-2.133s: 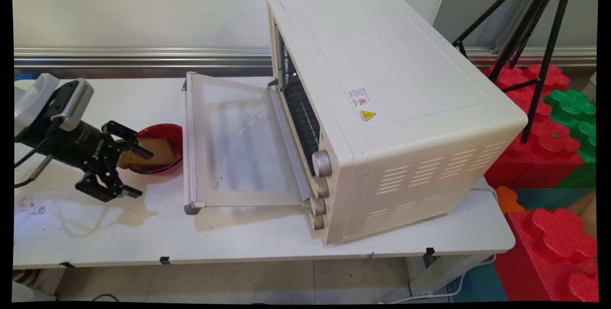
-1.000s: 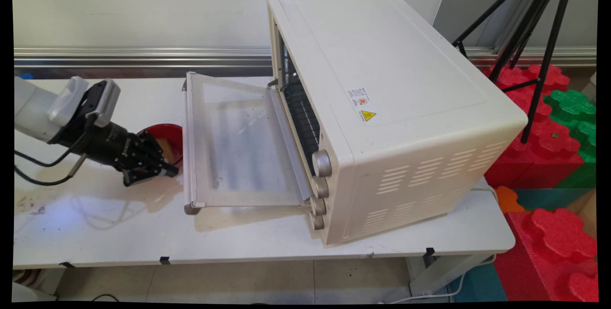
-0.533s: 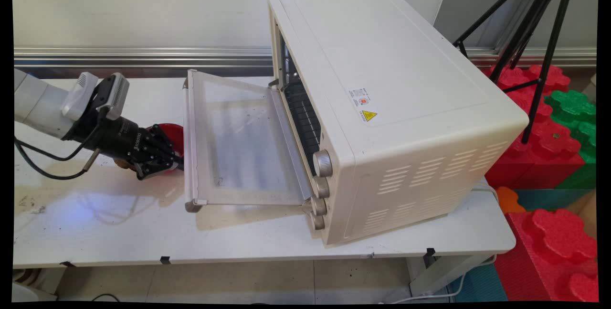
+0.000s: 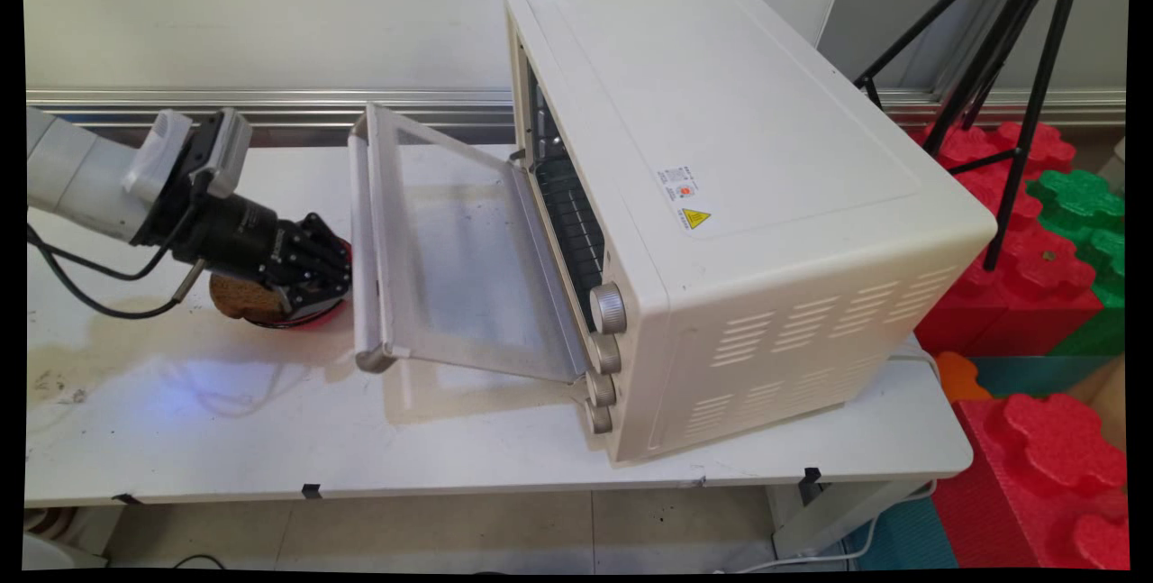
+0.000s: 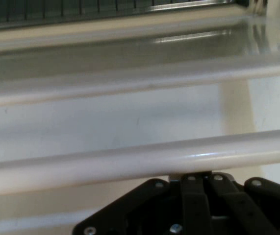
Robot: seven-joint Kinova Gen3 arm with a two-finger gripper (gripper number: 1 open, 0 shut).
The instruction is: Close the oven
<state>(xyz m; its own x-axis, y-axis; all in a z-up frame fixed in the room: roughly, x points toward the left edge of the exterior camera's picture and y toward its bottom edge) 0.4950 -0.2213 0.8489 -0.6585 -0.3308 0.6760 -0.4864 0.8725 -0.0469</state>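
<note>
A cream toaster oven stands on the white table, its glass door hinged at the bottom and tilted partly up. My gripper is shut, its tips against the underside of the door's handle bar at the door's left edge. In the hand view the handle bar runs across just above the closed fingertips, with the glass and the oven rack beyond. Under the hand sits a red plate with a slice of brown toast, mostly hidden by the gripper.
Four knobs line the oven's front near corner. A black tripod and red and green foam blocks stand to the right of the table. Black cables hang from the arm over the table's left part.
My gripper went from open beside the plate to shut and moved right to the door's handle; the door, flat before, now tilts upward.
</note>
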